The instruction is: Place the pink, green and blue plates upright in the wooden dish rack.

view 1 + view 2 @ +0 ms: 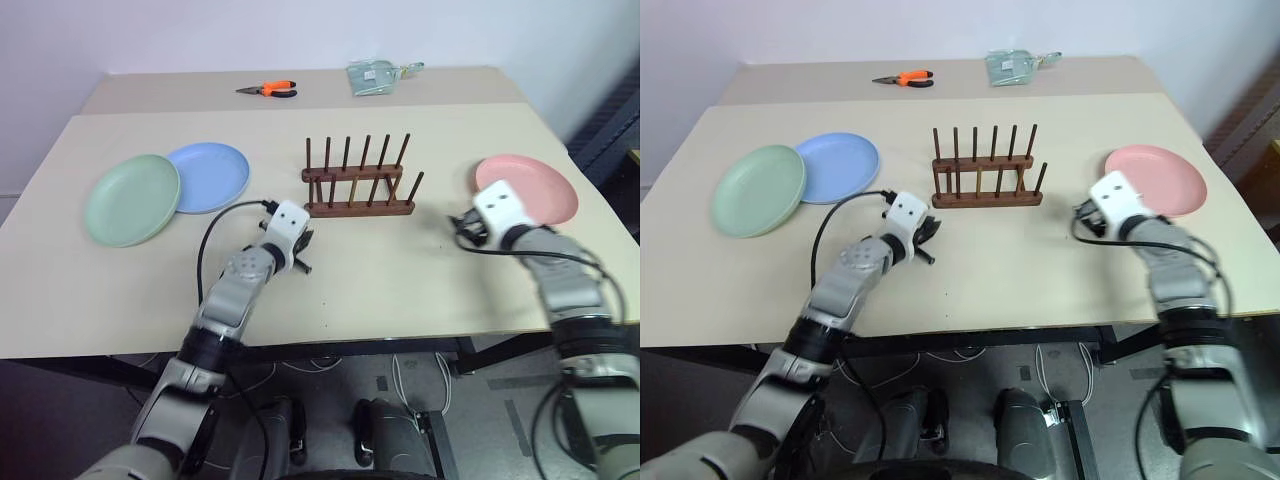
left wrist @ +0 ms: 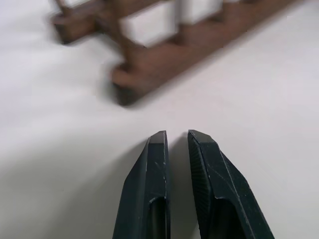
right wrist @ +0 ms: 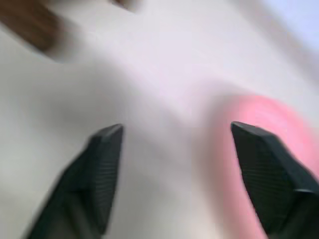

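1. Wooden dish rack (image 1: 358, 181) stands at centre of the counter (image 1: 400, 270), long axis running left to right across the frame, pegs upright, slots empty.
2. Pink plate (image 1: 528, 188) lies flat at centre right; blue plate (image 1: 210, 176) and green plate (image 1: 132, 198) lie flat at centre left, the green rim overlapping the blue.
3. Left gripper (image 2: 177, 144) sits just below-left of the rack's left end, fingers nearly clenched, holding nothing.
4. Right gripper (image 3: 177, 130) is at the pink plate's near-left edge, fingers spread wide, released.
5. Orange-handled pliers (image 1: 268, 89) and a clear bag (image 1: 374, 76) lie at top centre. No writing legible.
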You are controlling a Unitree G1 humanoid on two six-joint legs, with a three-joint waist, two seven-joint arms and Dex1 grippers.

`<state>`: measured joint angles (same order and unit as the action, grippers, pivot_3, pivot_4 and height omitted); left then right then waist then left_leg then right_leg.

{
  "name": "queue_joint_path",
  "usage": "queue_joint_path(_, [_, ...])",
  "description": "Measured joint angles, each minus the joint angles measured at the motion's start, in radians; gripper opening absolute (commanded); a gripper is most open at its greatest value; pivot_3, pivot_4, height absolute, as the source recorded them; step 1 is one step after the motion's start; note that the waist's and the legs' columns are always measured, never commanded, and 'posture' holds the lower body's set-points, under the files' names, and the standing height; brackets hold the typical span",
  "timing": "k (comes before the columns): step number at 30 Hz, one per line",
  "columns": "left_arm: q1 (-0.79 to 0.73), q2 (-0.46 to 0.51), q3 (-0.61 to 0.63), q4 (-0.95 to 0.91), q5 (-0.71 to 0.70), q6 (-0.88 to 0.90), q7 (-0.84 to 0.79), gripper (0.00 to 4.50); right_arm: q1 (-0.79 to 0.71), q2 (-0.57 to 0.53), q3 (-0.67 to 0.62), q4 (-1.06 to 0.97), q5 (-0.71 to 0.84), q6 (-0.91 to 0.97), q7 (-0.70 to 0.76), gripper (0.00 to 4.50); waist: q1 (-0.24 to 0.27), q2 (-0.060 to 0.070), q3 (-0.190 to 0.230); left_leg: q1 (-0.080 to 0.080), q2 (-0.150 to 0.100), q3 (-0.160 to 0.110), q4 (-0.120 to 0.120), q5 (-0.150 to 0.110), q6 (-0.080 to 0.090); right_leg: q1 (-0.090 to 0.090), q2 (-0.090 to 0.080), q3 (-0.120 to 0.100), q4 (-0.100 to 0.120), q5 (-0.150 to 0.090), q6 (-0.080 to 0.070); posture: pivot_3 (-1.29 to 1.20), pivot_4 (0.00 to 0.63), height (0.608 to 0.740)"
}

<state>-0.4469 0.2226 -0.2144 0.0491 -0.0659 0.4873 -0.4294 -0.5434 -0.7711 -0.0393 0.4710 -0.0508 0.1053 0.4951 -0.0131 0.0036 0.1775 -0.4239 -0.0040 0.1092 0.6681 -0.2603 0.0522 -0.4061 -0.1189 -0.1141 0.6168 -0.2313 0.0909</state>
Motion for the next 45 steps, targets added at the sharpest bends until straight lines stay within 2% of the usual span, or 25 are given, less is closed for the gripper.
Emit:
queue_joint_path(4, [0.082,0.023,-0.031,-0.118,-0.046,0.037,-0.101,0.63,-0.07,-0.012,0.025,0.212,-0.026,-0.085,0.03,3.27,-0.007,0.0,0.0,0.002,0.0,0.001,0.0,0.001,-0.001,0.001,0.001,0.0,0.001,0.0,-0.001,0.0,0.15,0.74])
queue_joint_path(10, [0.094,0.034,-0.025,-0.214,-0.098,0.096,-0.139,0.63,-0.25,0.008,0.097,0.545,-0.108,-0.211,0.029,3.27,-0.005,0.001,0.001,0.001,0.0,0.002,0.0,0.001,-0.001,0.0,0.001,0.001,0.001,0.0,0.0,0.0,0.15,0.74])
queue_joint_path(13, [0.094,0.033,-0.02,-0.246,-0.113,0.116,-0.136,0.63,-0.324,0.021,0.118,0.66,-0.146,-0.24,-0.006,2.39,-0.001,0.001,0.001,0.001,0.0,0.002,0.0,0.001,-0.001,0.0,0.001,0.001,0.001,0.0,0.0,0.0,0.15,0.74])
queue_joint_path(16, [0.1,0.035,-0.006,-0.26,-0.119,0.132,-0.129,0.63,-0.362,0.042,0.13,0.726,-0.169,-0.259,-0.027,0.85,0.0,0.001,0.001,0.001,0.0,0.002,0.0,0.001,-0.001,0.001,0.001,0.001,0.0,0.0,0.0,0.0,0.15,0.74])
queue_joint_path(18, [0.106,0.041,-0.005,-0.271,-0.121,0.139,-0.126,0.63,-0.368,0.047,0.132,0.75,-0.174,-0.268,-0.038,0.05,0.0,0.001,0.001,0.001,0.0,0.001,0.0,0.001,-0.001,0.001,0.001,0.001,0.0,0.0,0.0,0.0,0.15,0.74])
queue_joint_path(26, [0.129,0.049,0.01,-0.312,-0.142,0.164,-0.108,0.63,-0.36,0.042,0.106,0.738,-0.155,-0.357,-0.021,0.05,-0.003,0.002,0.001,0.001,0.0,0.001,0.0,0.001,-0.001,0.001,0.001,0.001,0.0,0.0,0.0,0.0,0.15,0.74])
queue_joint_path(29, [0.14,0.059,0.041,-0.331,-0.15,0.168,-0.097,0.63,-0.292,0.034,0.023,0.519,-0.016,-0.367,0.114,0.05,-0.003,0.003,0.002,0.001,0.0,0.001,-0.001,0.001,-0.001,0.001,0.001,0.001,0.0,0.0,0.0,0.0,0.15,0.74])
queue_joint_path(31, [0.144,0.066,0.059,-0.335,-0.164,0.179,-0.097,0.63,-0.253,0.054,-0.083,0.264,0.198,-0.17,0.198,0.05,-0.002,0.004,0.003,0.001,0.001,0.001,0.0,0.001,-0.001,0.0,0.0,0.002,0.0,0.0,0.0,0.0,0.15,0.74])
queue_joint_path(32, [0.145,0.067,0.068,-0.338,-0.173,0.182,-0.1,0.63,-0.246,0.063,-0.143,0.112,0.339,-0.015,0.223,0.05,0.0,0.005,0.003,0.0,0.001,0.0,0.0,0.001,-0.001,0.0,0.0,0.001,0.0,0.0,0.0,0.0,0.15,0.74])
queue_joint_path(34, [0.148,0.076,0.086,-0.345,-0.201,0.185,-0.115,0.63,-0.241,0.077,-0.25,-0.165,0.636,0.276,0.237,0.05,0.002,0.005,0.003,0.0,0.002,-0.003,0.0,0.001,-0.001,0.0,0.0,0.0,0.0,0.0,-0.001,0.0,0.15,0.74])
queue_joint_path(36, [0.148,0.092,0.095,-0.351,-0.23,0.187,-0.14,0.63,-0.267,0.109,-0.323,-0.334,0.88,0.485,0.2,0.05,0.003,0.004,0.002,-0.001,0.002,-0.004,0.0,0.0,-0.001,0.001,-0.001,-0.001,-0.001,0.0,-0.001,0.0,0.15,0.74])
queue_joint_path(39, [0.149,0.114,0.096,-0.37,-0.275,0.197,-0.189,0.63,-0.281,0.146,-0.346,-0.429,1.066,0.677,0.138,0.05,0.005,0.003,0.002,-0.001,0.0,-0.004,0.0,-0.002,0.001,0.001,-0.004,-0.001,-0.001,0.0,-0.001,0.0,0.15,0.74])
queue_joint_path(45, [0.149,0.127,0.095,-0.381,-0.318,0.205,-0.216,0.63,-0.324,0.185,-0.345,-0.284,1.132,0.805,0.059,0.05,0.003,0.004,0.002,-0.004,-0.002,-0.002,-0.001,-0.001,0.002,-0.003,-0.004,-0.001,0.0,0.001,-0.001,0.0,0.15,0.74])
